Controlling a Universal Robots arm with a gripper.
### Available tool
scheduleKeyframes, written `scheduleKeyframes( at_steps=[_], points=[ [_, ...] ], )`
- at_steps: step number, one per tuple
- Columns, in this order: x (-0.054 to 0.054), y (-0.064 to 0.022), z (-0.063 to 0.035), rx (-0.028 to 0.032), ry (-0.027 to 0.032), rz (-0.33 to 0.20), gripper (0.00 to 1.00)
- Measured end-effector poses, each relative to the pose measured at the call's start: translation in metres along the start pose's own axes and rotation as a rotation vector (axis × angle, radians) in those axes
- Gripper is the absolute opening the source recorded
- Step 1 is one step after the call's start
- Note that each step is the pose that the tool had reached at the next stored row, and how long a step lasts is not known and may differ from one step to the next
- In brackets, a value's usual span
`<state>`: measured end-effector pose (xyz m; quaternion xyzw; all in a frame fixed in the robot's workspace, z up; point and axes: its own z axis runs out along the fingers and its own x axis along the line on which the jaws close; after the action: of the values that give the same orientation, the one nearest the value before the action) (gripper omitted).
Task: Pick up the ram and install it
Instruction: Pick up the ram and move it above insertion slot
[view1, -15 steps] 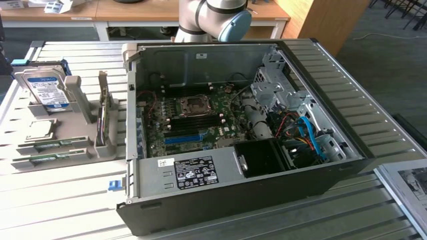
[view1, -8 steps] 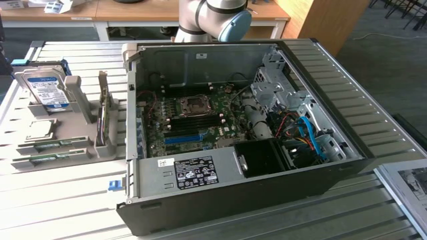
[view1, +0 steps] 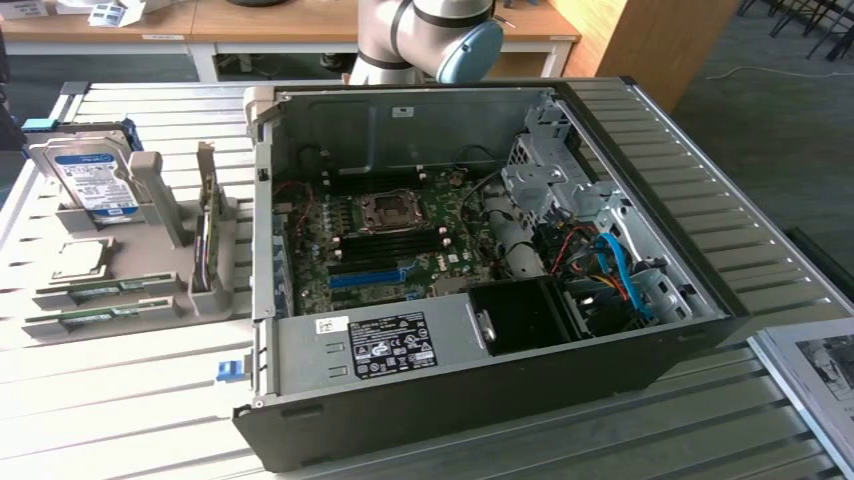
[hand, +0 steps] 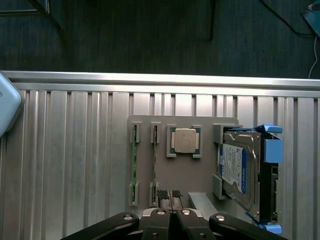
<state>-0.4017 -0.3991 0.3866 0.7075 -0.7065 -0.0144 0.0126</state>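
Note:
Two ram sticks (hand: 134, 165) (hand: 154, 167), thin green boards, stand on edge in slots of a grey holder (hand: 200, 172). In the exterior view they lie at the holder's near end (view1: 104, 288) (view1: 94, 320), left of the computer case. My gripper (hand: 169, 196) hovers well above the holder, fingers pressed together with nothing between them. Its black pads (hand: 161, 194) overlap the holder's edge beside the nearer ram stick. The open computer case (view1: 694, 310) shows the motherboard (view1: 387, 240) with dark memory slots and a blue slot (view1: 363, 277).
A silver hard drive (hand: 239, 170) (view1: 91, 180) and a CPU (hand: 184, 140) (view1: 80, 260) also sit in the holder. An upright board (view1: 206, 225) stands at the holder's case side. The arm's joint (view1: 427, 35) is behind the case. The slatted metal table (hand: 65, 165) ends at an edge (hand: 150, 76).

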Motion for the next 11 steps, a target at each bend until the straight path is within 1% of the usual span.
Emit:
scheduleKeyframes(
  at_steps=[11],
  points=[
    [0.0, -0.0005, 0.0153, -0.0001, 0.0001, 0.0, 0.1]
  ],
)
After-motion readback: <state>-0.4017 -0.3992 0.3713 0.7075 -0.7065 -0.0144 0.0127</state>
